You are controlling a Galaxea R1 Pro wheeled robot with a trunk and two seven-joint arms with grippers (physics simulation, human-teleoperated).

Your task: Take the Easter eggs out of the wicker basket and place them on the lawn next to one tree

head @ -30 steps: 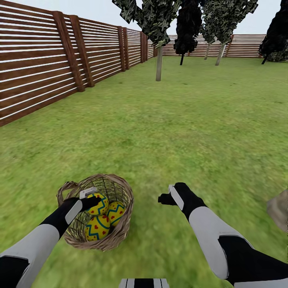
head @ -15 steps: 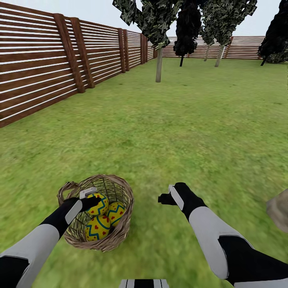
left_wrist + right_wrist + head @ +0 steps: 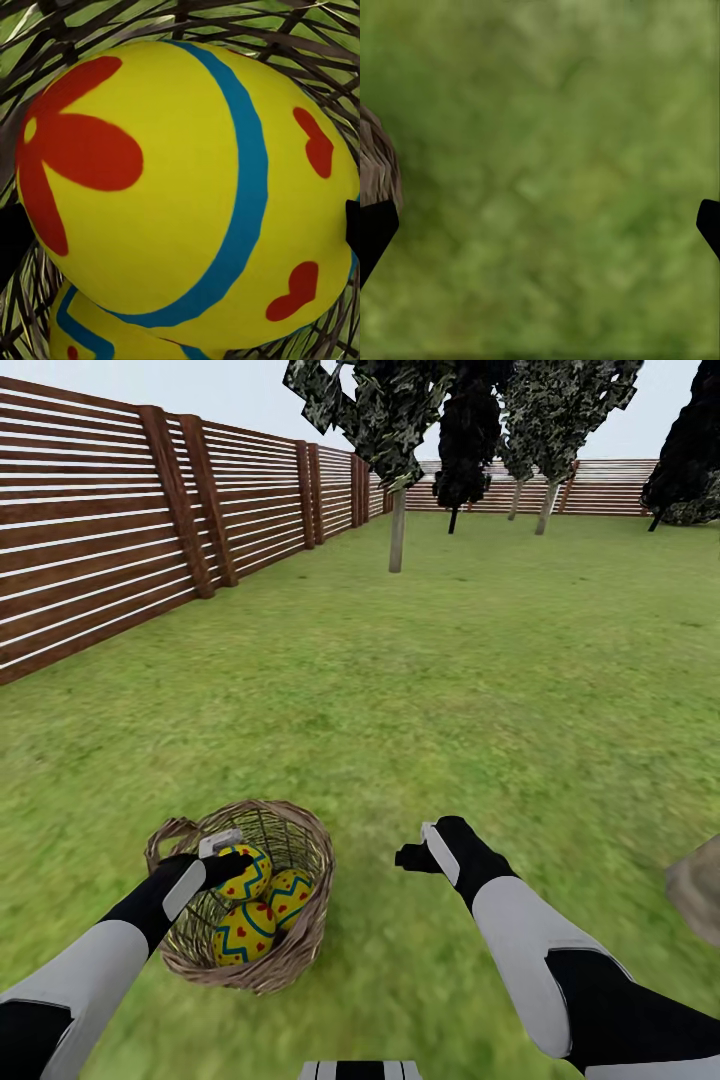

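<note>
Three Easter eggs [image 3: 257, 905], yellow with blue zigzag bands and red marks, lie together inside the wicker basket [image 3: 300, 950], which sits on the lawn [image 3: 470, 690] low in the head view, on the robot's left. The left gripper [image 3: 238, 863] reaches over the basket's near rim and sits against the rearmost egg [image 3: 250, 872]; in the left wrist view that egg [image 3: 187, 195] looms very close, a red flower mark and red hearts on it, with dark finger edges at either side of it, but whether the fingers press it I cannot tell. The right gripper [image 3: 412, 855] hovers over bare grass beside the basket, its fingers spread wide apart at the edges of the right wrist view. A grey-brown tree trunk [image 3: 397, 530] stands far off, near the slatted wooden fence [image 3: 100, 530].
</note>
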